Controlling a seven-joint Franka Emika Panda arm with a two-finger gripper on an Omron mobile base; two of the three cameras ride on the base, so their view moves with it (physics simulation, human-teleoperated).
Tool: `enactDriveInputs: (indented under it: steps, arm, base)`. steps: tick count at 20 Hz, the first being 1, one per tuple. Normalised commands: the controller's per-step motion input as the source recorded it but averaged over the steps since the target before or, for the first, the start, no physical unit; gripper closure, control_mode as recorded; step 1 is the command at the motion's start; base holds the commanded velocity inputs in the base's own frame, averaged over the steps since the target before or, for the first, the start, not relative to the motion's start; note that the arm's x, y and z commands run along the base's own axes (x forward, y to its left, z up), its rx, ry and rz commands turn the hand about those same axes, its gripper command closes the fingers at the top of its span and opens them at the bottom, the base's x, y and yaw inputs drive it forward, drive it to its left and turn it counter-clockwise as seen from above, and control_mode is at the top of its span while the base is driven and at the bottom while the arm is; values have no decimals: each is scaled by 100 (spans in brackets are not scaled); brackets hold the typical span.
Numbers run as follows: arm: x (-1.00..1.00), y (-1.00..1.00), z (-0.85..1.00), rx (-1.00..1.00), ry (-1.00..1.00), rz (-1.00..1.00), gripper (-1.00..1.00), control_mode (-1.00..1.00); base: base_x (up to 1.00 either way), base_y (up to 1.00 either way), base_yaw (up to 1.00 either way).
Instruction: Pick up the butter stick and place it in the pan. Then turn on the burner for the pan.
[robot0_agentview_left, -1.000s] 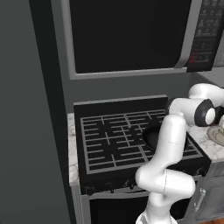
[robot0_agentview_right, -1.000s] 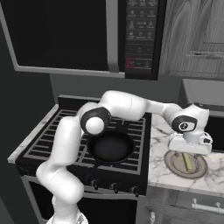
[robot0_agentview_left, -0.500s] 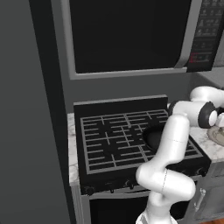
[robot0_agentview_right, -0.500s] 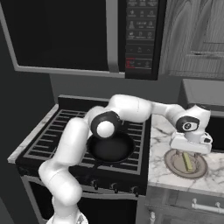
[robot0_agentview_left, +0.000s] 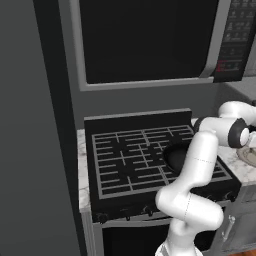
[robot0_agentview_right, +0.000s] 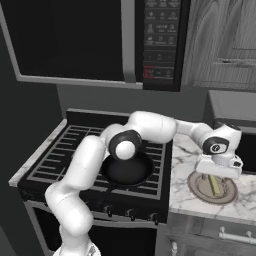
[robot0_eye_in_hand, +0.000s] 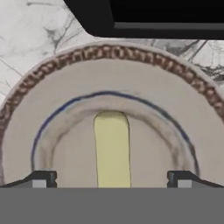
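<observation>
Landmark: take the pan (robot0_agentview_right: 127, 169) as your reference; it sits on the stove grate (robot0_agentview_right: 65, 150), black and shallow, nothing in it that you can see; the arm's elbow crosses its rear rim, so part of it is covered.
Pan's handle: you cannot pick it out; the arm and the dark stove front swallow it.
Burner knobs: a row of small dark knobs (robot0_agentview_right: 131, 214) runs along the stove front below the pan; which one serves the pan's burner you cannot tell from here.
Plate: right of the pan, on the marble tabletop (robot0_agentview_right: 186, 195), sits a pale round plate (robot0_agentview_right: 197, 186) with a brown patterned rim; it serves as the butter's resting place.
Butter stick: the butter stick (robot0_eye_in_hand: 112, 149) lies flat in the plate's middle, well right of the pan; its near end is cut off at the bottom of the hand view.
Hand: your hand (robot0_eye_in_hand: 112, 178) hangs just above the plate, right of the pan, fingers spread wide with one tip either side of the stick and touching nothing; judged, it is lined up that way so the stick's narrow width falls between the fingers for a straight descent.
Height: how near the tips are to the plate you cannot judge.
</observation>
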Motion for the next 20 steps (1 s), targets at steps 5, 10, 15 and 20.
enactDriveInputs:
  steps: [5, 10, 15, 20]
  arm:
    - [0, 0, -17, 0, 0, 0, -100, -100]
    - [0, -1, -16, 0, 0, 0, -100, -100]
    - [0, 0, -17, 0, 0, 0, -100, -100]
    - [0, 0, -1, 0, 0, 0, 100, -100]
  base:
    - [0, 0, 0]
    - [0, 0, 0]
    - [0, 0, 0]
    - [0, 0, 0]
